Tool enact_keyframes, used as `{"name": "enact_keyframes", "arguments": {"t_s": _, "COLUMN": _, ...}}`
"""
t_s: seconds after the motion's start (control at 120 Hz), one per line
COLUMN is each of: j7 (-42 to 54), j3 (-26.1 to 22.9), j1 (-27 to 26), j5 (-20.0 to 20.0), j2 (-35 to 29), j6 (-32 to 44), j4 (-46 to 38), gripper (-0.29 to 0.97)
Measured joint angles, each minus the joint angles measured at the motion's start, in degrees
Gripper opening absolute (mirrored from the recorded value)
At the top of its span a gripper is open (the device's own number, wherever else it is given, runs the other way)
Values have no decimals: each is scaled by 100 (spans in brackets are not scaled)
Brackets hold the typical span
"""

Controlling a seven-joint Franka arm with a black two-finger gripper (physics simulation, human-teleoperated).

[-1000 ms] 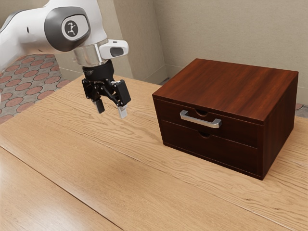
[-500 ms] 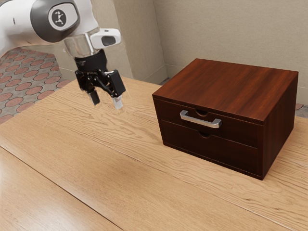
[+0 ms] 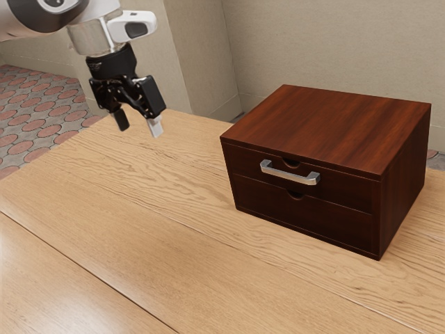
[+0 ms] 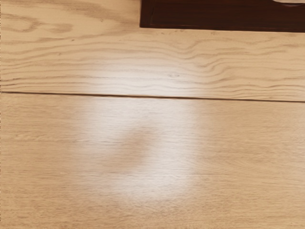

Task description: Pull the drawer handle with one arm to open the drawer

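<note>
Exterior view puts my end effector high above the table, near the view's upper left. Its two fingers are spread wide with nothing between them, and they point down at a slight tilt.

The handle is well apart from me, toward the exterior view's right and lower than my fingers. It is a silver bar on the upper drawer of a dark wooden cabinet. The drawer front sits flush with the cabinet, so I judge that it is shut and that the task is not yet begun.

The coming move turns on one relation. The long axis of the handle lies level, across the drawer front, and this front faces the exterior view's lower left, roughly the side where I hang. In my judgement I must come down and across to the right, then turn my fingers so that they close over the bar from above and below, across its length. The pull would then go straight out of the front.

From the wrist view I look down on the table; a dark strip of the cabinet borders the boards.
</note>
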Motion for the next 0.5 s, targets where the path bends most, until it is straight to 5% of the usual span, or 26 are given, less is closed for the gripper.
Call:
{"name": "enact_keyframes", "arguments": {"t_s": 0.275, "j7": 188, "j3": 2, "j1": 9, "j5": 74, "j2": -9, "j6": 118, "j4": -54, "gripper": 68}}
{"name": "enact_keyframes", "arguments": {"t_s": 0.5, "j7": 2585, "j3": -60, "j1": -813, "j5": 101, "j2": 61, "j6": 801, "j4": -199, "gripper": 68}}
